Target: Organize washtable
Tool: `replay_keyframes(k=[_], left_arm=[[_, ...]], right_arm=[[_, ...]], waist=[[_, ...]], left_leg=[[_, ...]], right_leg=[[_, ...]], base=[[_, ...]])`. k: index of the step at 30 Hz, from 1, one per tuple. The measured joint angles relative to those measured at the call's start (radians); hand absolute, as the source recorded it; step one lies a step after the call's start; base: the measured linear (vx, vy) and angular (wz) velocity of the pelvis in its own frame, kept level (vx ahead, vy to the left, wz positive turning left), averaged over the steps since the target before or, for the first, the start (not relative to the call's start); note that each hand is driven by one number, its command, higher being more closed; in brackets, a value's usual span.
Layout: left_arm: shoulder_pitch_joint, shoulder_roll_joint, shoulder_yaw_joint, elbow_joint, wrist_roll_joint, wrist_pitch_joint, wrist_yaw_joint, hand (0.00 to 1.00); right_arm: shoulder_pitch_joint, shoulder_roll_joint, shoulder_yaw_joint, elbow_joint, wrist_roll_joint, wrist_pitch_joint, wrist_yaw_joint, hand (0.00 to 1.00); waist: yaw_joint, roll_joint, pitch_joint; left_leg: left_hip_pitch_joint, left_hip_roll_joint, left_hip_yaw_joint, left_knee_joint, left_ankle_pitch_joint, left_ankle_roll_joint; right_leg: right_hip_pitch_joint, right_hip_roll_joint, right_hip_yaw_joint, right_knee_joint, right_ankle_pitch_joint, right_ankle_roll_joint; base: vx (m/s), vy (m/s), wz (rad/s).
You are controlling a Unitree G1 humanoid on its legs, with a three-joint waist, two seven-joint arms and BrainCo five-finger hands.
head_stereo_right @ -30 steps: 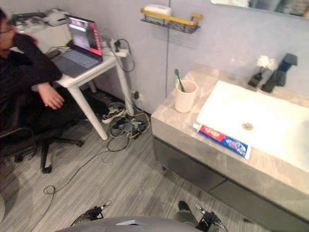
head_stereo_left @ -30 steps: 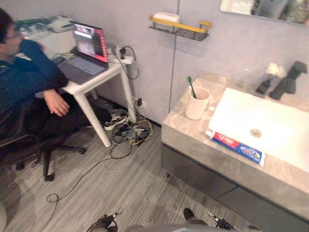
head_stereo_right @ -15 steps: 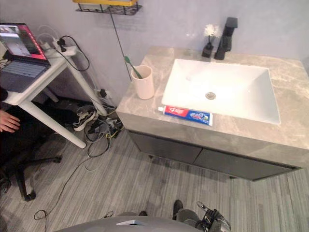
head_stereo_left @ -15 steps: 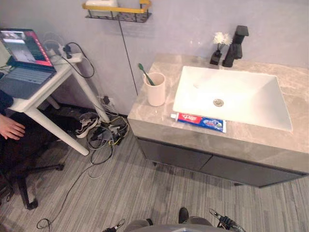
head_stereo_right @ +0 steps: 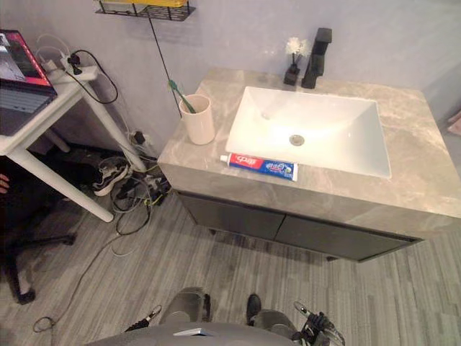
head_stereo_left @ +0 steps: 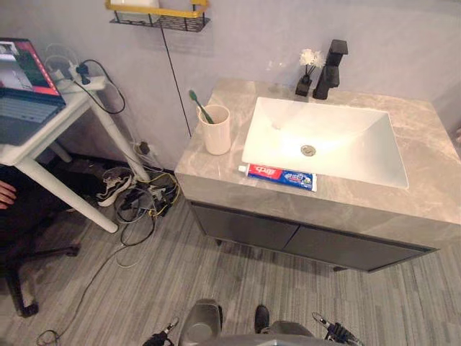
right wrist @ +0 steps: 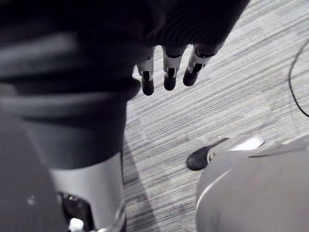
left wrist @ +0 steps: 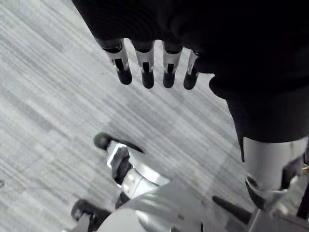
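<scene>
A red, white and blue toothpaste tube (head_stereo_left: 278,176) lies flat on the grey marble washtable (head_stereo_left: 360,202), along the front rim of the white sink (head_stereo_left: 324,140). A beige cup (head_stereo_left: 216,130) with a green toothbrush (head_stereo_left: 196,104) in it stands at the counter's left end. My left hand (left wrist: 145,67) hangs over the striped floor with its fingers straight and nothing in it. My right hand (right wrist: 169,72) hangs the same way, open and empty. Both hands are far from the counter.
A black faucet (head_stereo_left: 331,66) and a small black vase with a white flower (head_stereo_left: 305,74) stand behind the sink. A yellow wire shelf (head_stereo_left: 155,12) hangs on the wall. At the left are a white desk (head_stereo_left: 50,122) with a laptop (head_stereo_left: 21,79), cables, and shoes (head_stereo_left: 112,189).
The camera has swung right, so the washtable now sits in the middle and the seated person has almost left the picture. The cup and toothpaste have not moved.
</scene>
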Motion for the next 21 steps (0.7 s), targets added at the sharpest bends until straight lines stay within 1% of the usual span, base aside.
replay_keyframes(k=[1, 3, 4, 5, 6, 7, 9, 10, 11, 12, 14, 15, 17, 18, 19, 20, 21], left_arm=[[0.002, -0.005, 0.001, -0.001, -0.001, 0.000, 0.000, 0.00], [0.031, -0.021, 0.004, 0.002, -0.001, -0.001, 0.000, 0.00], [0.044, -0.023, 0.011, 0.014, -0.001, 0.001, 0.000, 0.00], [0.052, -0.024, 0.010, 0.019, -0.001, 0.004, 0.000, 0.00], [0.067, -0.028, 0.008, 0.041, 0.001, 0.005, -0.001, 0.00], [0.073, -0.021, 0.006, 0.050, 0.001, 0.009, -0.003, 0.00], [0.086, -0.016, -0.009, 0.050, 0.005, 0.009, -0.001, 0.00], [0.086, 0.000, -0.032, 0.048, 0.011, 0.008, -0.001, 0.00], [0.076, 0.016, -0.058, 0.048, 0.013, 0.008, -0.001, 0.00], [0.069, 0.022, -0.066, 0.048, 0.013, 0.008, 0.000, 0.00], [0.023, 0.041, -0.104, 0.034, 0.012, 0.001, 0.003, 0.00], [0.005, 0.043, -0.122, 0.023, 0.011, -0.001, 0.003, 0.00], [-0.026, 0.044, -0.145, 0.005, 0.011, -0.003, 0.004, 0.00], [-0.032, 0.046, -0.165, -0.004, 0.011, -0.009, 0.003, 0.00], [-0.032, 0.048, -0.171, -0.011, 0.011, -0.012, 0.003, 0.00], [-0.032, 0.057, -0.190, -0.016, 0.011, -0.015, 0.003, 0.00], [-0.033, 0.057, -0.192, -0.015, 0.011, -0.016, 0.003, 0.00]], right_arm=[[0.002, -0.003, -0.008, 0.001, 0.000, 0.000, 0.000, 0.00], [0.003, -0.008, -0.027, 0.007, -0.001, -0.001, 0.000, 0.00], [-0.001, -0.006, -0.028, 0.007, -0.001, -0.001, 0.001, 0.00], [-0.001, -0.006, -0.027, 0.006, -0.002, -0.001, 0.001, 0.00], [0.002, -0.006, -0.026, 0.007, -0.002, -0.001, 0.001, 0.00], [0.004, -0.005, -0.025, 0.010, -0.002, -0.001, 0.000, 0.00], [0.009, 0.001, -0.021, 0.017, -0.002, 0.000, 0.001, 0.00], [0.009, 0.008, -0.017, 0.018, -0.002, 0.000, 0.002, 0.00], [0.009, 0.012, -0.007, 0.021, -0.003, 0.000, 0.002, 0.00], [0.009, 0.013, -0.003, 0.022, -0.004, 0.000, 0.002, 0.00], [0.001, 0.013, 0.002, 0.021, -0.004, 0.000, 0.003, 0.00], [-0.004, 0.013, 0.003, 0.018, -0.004, 0.000, 0.003, 0.00], [-0.009, 0.011, 0.002, 0.010, -0.002, -0.001, 0.004, 0.00], [-0.012, 0.010, 0.000, 0.007, -0.001, -0.002, 0.003, 0.00], [-0.012, 0.013, -0.006, 0.001, 0.003, -0.003, 0.005, 0.00], [-0.009, 0.015, -0.004, -0.020, 0.001, -0.007, 0.005, 0.00], [-0.009, 0.017, -0.002, -0.022, 0.001, -0.007, 0.004, 0.00]], waist=[[0.000, 0.007, -0.003], [0.007, 0.031, -0.016], [0.011, 0.032, -0.018], [0.011, 0.034, -0.023], [0.011, 0.039, -0.037], [0.014, 0.038, -0.053], [0.015, 0.021, -0.080], [0.013, 0.014, -0.097], [0.008, -0.003, -0.110], [0.008, -0.003, -0.115], [0.008, -0.002, -0.120], [0.008, 0.001, -0.120], [0.007, 0.011, -0.109], [0.005, 0.015, -0.094], [0.001, 0.013, -0.084], [-0.009, 0.017, -0.063], [-0.014, 0.010, -0.062]], left_leg=[[0.002, -0.002, -0.010, -0.079, 0.006, -0.004], [0.021, 0.000, -0.077, -0.275, 0.042, 0.000], [0.024, 0.003, -0.086, -0.276, 0.044, 0.006], [0.027, 0.003, -0.084, -0.272, 0.040, 0.012], [0.034, 0.000, -0.077, -0.278, 0.050, 0.017], [0.040, -0.011, -0.049, -0.277, 0.057, 0.019], [0.040, -0.024, -0.010, -0.282, 0.057, 0.019], [0.042, -0.037, 0.015, -0.287, 0.052, 0.028], [0.057, -0.056, 0.037, -0.292, 0.042, 0.044], [0.061, -0.063, 0.048, -0.292, 0.036, 0.054], [0.070, -0.089, 0.069, -0.283, 0.018, 0.094], [0.071, -0.096, 0.074, -0.276, 0.011, 0.105], [0.096, -0.104, 0.077, -0.277, 0.005, 0.114], [0.138, -0.105, 0.078, -0.282, 0.004, 0.116], [0.167, -0.106, 0.077, -0.283, -0.001, 0.124], [0.230, -0.104, 0.069, -0.281, -0.027, 0.157], [0.248, -0.105, 0.069, -0.281, -0.032, 0.163]], right_leg=[[-0.004, -0.003, 0.001, 0.000, 0.008, 0.012], [-0.018, 0.000, 0.004, 0.004, 0.005, 0.031], [-0.018, 0.001, 0.025, 0.015, -0.005, 0.046], [-0.020, 0.000, 0.037, 0.020, -0.010, 0.054], [-0.024, -0.002, 0.059, 0.028, -0.021, 0.071], [-0.030, -0.016, 0.089, 0.040, -0.032, 0.088], [-0.042, -0.041, 0.112, 0.042, -0.038, 0.099], [-0.044, -0.061, 0.123, 0.049, -0.045, 0.112], [-0.044, -0.082, 0.139, 0.061, -0.055, 0.129], [-0.044, -0.092, 0.142, 0.064, -0.062, 0.135], [-0.049, -0.115, 0.148, 0.087, -0.082, 0.153], [-0.058, -0.124, 0.148, 0.102, -0.086, 0.158], [-0.094, -0.126, 0.148, 0.215, -0.103, 0.167], [-0.132, -0.120, 0.145, 0.362, -0.107, 0.166], [-0.151, -0.115, 0.141, 0.445, -0.106, 0.165], [-0.190, -0.112, 0.133, 0.616, -0.122, 0.152], [-0.203, -0.111, 0.127, 0.654, -0.136, 0.148]], base=[[-0.11, 0.043, 0.07], [0.03, 0.118, -0.22], [0.17, 0.162, -0.44], [0.25, 0.200, -0.56], [0.27, 0.235, -0.61], [0.28, 0.244, -0.61], [0.28, 0.196, -0.46], [0.37, 0.200, -0.42], [0.34, 0.171, -0.30], [0.34, 0.148, -0.26], [0.33, 0.127, -0.17], [0.32, 0.100, -0.11], [0.23, 0.067, -0.10], [0.16, 0.039, -0.12], [0.24, 0.025, -0.11], [0.20, 0.004, 0.00], [0.13, -0.020, 0.11]])
